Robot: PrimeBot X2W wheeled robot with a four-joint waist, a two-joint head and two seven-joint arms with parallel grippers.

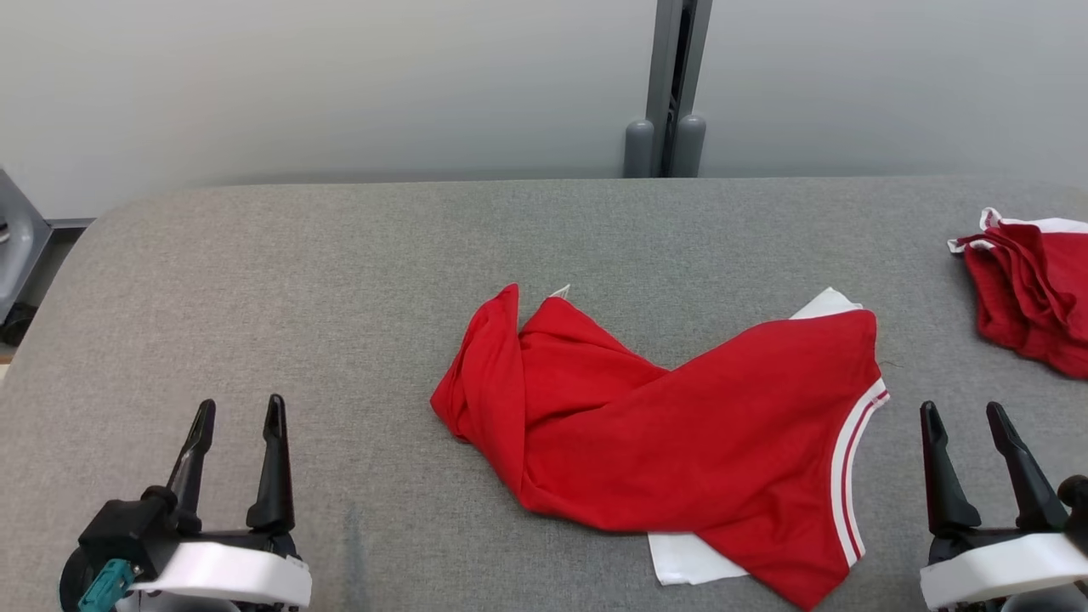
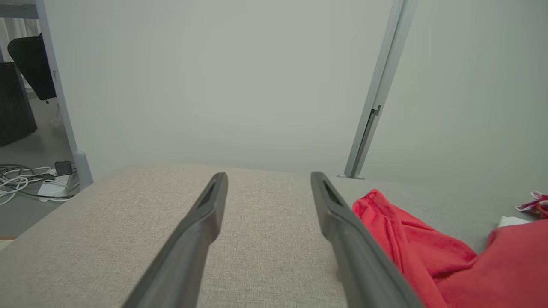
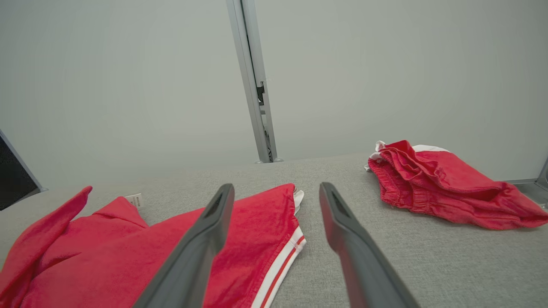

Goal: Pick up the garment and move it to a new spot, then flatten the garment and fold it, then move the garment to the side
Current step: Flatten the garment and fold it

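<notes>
One red garment (image 1: 680, 433) lies crumpled (its left end twisted) at the middle of the grey table (image 1: 340, 280). Near, either side, the left gripper (image 1: 240, 405) and right gripper (image 1: 961, 410) show fingers spread wide, empty. Another red bundle (image 1: 1028, 289) lies far right.

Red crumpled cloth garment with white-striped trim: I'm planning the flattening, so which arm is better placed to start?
Right, probably. The right tool stands open beside the garment's striped hem; the left tool sits farther off across the grey table.
</notes>
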